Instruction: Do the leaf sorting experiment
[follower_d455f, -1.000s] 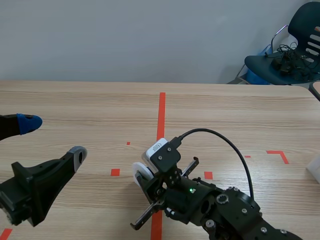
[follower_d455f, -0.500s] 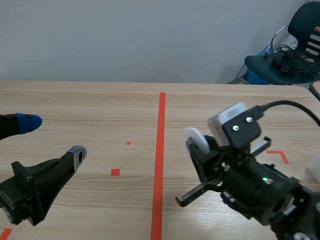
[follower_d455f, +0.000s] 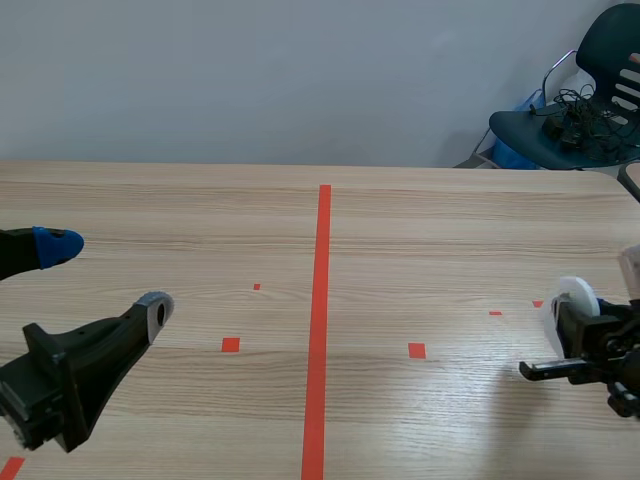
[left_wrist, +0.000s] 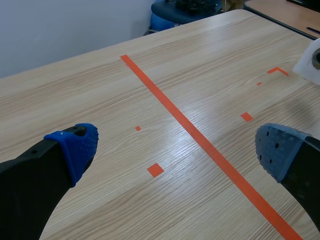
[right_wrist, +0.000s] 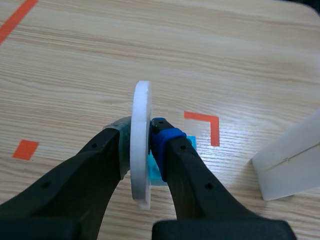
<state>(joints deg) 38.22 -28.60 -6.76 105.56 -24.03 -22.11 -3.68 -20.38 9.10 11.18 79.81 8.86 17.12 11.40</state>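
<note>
A white round disc (right_wrist: 141, 150) stands on edge between the fingers of my right gripper (right_wrist: 141, 135), which is shut on it. In the scene view this gripper (follower_d455f: 578, 318) is at the table's right edge with the disc (follower_d455f: 572, 297) held just above the wood, near an orange-red corner mark. A small turquoise patch (right_wrist: 155, 174) shows under the fingers; I cannot tell what it is. My left gripper (follower_d455f: 105, 277) hovers over the table's left side, open and holding nothing (left_wrist: 175, 150). No leaves are in view.
A white slab-like object (right_wrist: 290, 160) lies on the table just beside the right gripper. A dark chair (follower_d455f: 590, 100) with cables on it stands beyond the far right corner. An orange-red tape line (follower_d455f: 320, 320) runs down the table's middle.
The right arm has swung from the front middle of the table to the right edge, carrying the white disc with it. The left arm has stayed put.
</note>
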